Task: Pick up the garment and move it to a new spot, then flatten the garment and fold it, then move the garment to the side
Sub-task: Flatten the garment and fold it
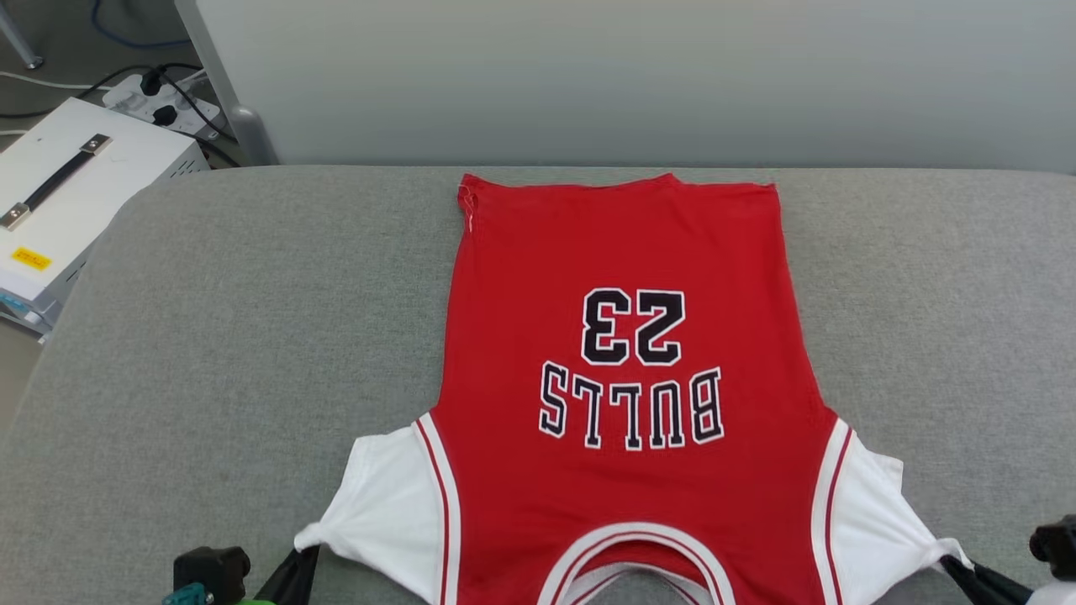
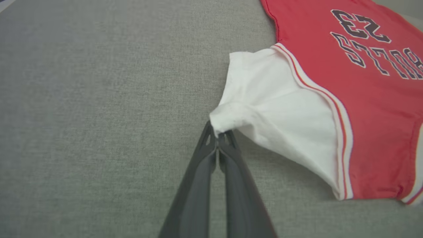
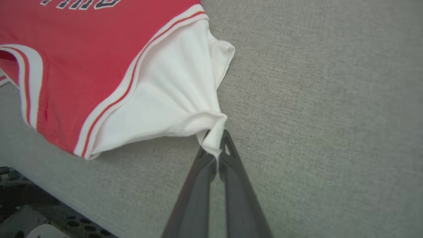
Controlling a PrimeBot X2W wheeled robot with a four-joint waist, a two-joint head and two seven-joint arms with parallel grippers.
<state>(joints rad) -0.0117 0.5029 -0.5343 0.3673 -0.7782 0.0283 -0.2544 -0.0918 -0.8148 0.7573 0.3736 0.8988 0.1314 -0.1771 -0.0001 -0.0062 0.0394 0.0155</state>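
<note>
1. Grey padded surface (image 1: 210,353): lies under the garment (image 1: 626,252) and extends past it on both sides. Its near edge, on the garment's collar side, shows in the right wrist view.
2. White box (image 1: 84,193) with a black strap handle: off the surface, well apart from the garment on its far left.
3. Power strip (image 1: 164,105) with black plugs and cables: on the floor beyond the box, farther still from the garment.
4. Pale panel (image 1: 639,76): upright beyond the garment's hem, behind the far edge of the surface.
5. Left gripper (image 2: 217,137): fingers pressed together, clamped on the bunched tip of the garment's white sleeve on the robot's left, which is drawn outward to a point.
6. Right gripper (image 3: 214,145): fingers likewise together, pinching the tip of the opposite white sleeve, with a tab of cloth caught between them.
7. Garment: spread front-up on the surface, collar nearest the robot and hem farthest. "BULLS" and "23" read upside down in the head view, and both sleeves are pulled out sideways.
</note>
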